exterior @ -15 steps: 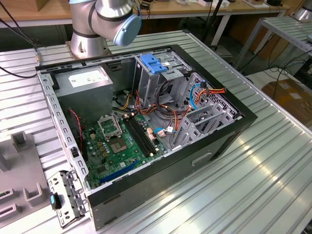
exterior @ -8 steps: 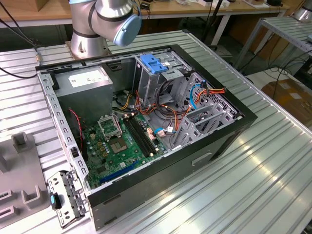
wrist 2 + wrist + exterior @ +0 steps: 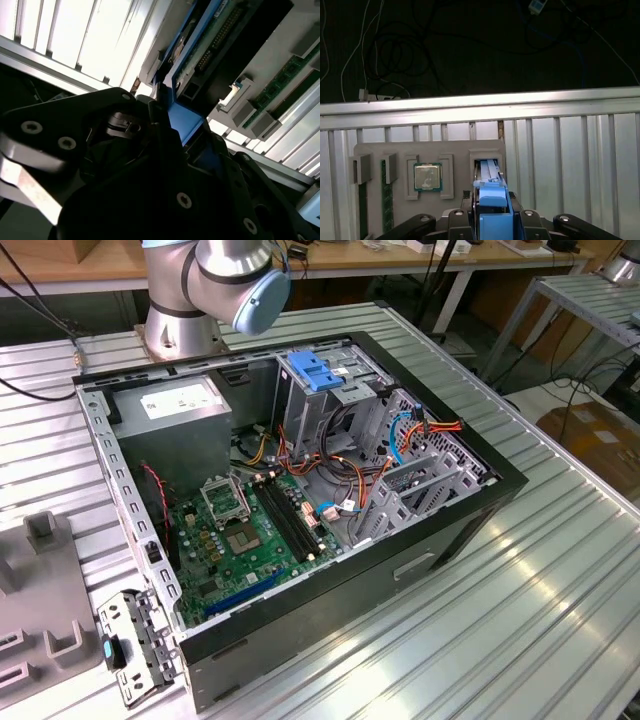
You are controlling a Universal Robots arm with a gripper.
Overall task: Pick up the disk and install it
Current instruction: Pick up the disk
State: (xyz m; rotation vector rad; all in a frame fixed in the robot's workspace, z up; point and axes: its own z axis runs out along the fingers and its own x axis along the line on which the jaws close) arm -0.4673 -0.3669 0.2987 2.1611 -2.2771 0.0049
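Observation:
The disk (image 3: pixel 492 212) stands on edge in a slot of a grey fixture tray (image 3: pixel 455 150), its blue carrier bracket facing the first wrist camera. My gripper (image 3: pixel 492 200) is shut on the disk, with a black finger (image 3: pixel 468 205) pressed against each side of the bracket. In the second wrist view the gripper (image 3: pixel 175 125) clamps the blue bracket, and beyond it the disk (image 3: pixel 210 45) shows its green circuit board and a dark connector. In the exterior view the arm's base and blue-capped joint (image 3: pixel 245 280) rise behind the open computer case.
The fixture tray also holds a processor chip (image 3: pixel 427 176) and a memory stick (image 3: pixel 385 200). The open case (image 3: pixel 300 490) lies on a ribbed metal table (image 3: pixel 520 610), with a blue caddy (image 3: pixel 312 370) atop its grey drive cage, a motherboard and loose cables inside.

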